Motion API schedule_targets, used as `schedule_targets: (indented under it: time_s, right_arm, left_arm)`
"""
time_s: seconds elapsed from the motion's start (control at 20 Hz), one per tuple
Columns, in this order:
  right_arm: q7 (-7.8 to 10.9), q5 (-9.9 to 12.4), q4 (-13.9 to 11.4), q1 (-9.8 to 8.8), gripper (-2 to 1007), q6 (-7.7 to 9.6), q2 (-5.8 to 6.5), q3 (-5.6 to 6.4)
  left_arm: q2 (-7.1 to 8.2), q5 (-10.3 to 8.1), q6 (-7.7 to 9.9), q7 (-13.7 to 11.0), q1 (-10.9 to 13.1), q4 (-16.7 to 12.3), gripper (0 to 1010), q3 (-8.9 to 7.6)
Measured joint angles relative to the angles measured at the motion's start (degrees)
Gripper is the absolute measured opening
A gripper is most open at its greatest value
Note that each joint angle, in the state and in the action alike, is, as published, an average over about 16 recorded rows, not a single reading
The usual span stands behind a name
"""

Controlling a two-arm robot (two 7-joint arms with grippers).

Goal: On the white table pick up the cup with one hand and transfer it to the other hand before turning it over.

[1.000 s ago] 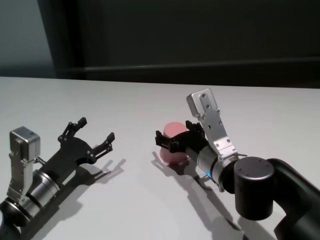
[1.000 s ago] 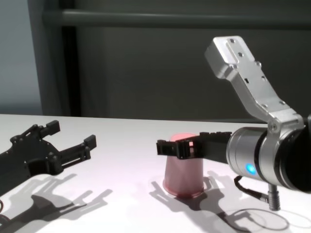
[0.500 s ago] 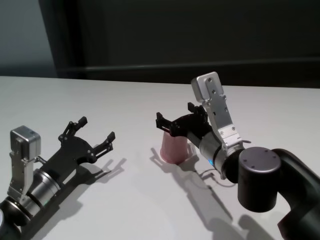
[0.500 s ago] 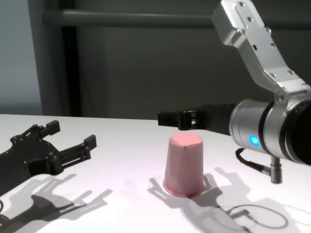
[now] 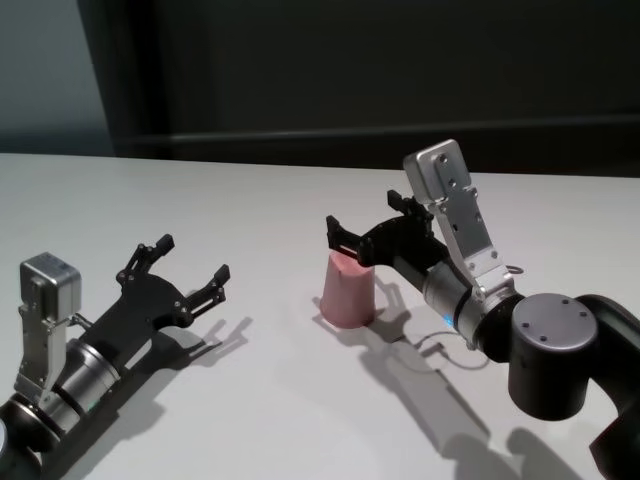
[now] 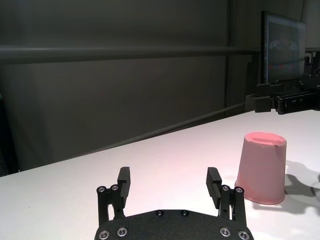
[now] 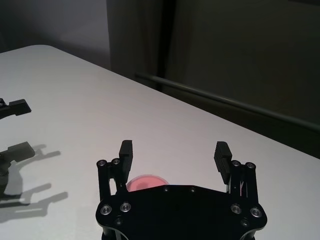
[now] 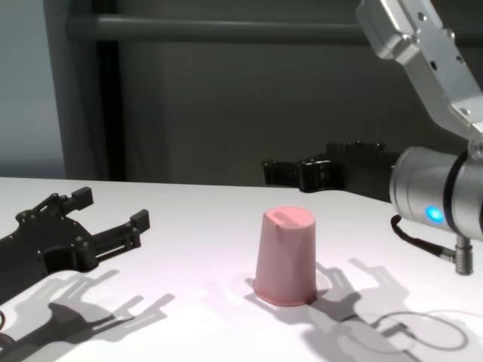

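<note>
The pink cup (image 5: 347, 290) stands upside down on the white table (image 5: 250, 400), rim on the surface and flat base up; it also shows in the chest view (image 8: 287, 256) and left wrist view (image 6: 262, 167). My right gripper (image 5: 365, 222), on the blue-lit wrist, hovers open just above and behind the cup, touching nothing. From its own wrist view the gripper (image 7: 174, 148) looks down on the cup's base (image 7: 145, 181) below its palm. My left gripper (image 5: 193, 257) lies open and empty low over the table at the left, well apart from the cup.
A dark wall with a horizontal rail (image 8: 226, 30) runs behind the table's far edge. A thin black cable (image 8: 423, 241) loops under the right wrist. Bare tabletop lies between the left gripper (image 8: 112, 208) and the cup.
The right gripper, which stood around the cup a second ago, has risen and drawn back to the right, leaving the cup standing. The left arm has not moved.
</note>
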Motion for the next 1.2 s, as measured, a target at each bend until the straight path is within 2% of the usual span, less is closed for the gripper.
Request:
schedule_targets:
  time_s: [0.3, 0.55, 0.95, 1.2]
  right_arm:
    - [2.79, -2.22, 0.92, -0.93, 1002, -4.65, 2.57, 0.55]
    - [3.52, -3.03, 2.33, -2.57, 1002, -9.12, 3.39, 1.95]
    - [2.42, -1.66, 5.13, -6.40, 1002, -15.43, 2.00, 5.98]
    - [1.61, -0.71, 6.72, -8.61, 1002, -18.13, 0.84, 8.18]
  left_arm:
    - [0.00, 0.00, 0.00, 0.00, 0.00, 0.00, 1001, 0.00]
    - [0.00, 0.00, 0.00, 0.00, 0.00, 0.00, 1001, 0.00]
    - [0.00, 0.00, 0.00, 0.00, 0.00, 0.00, 1001, 0.00]
    - [0.00, 0.00, 0.00, 0.00, 0.00, 0.00, 1001, 0.00]
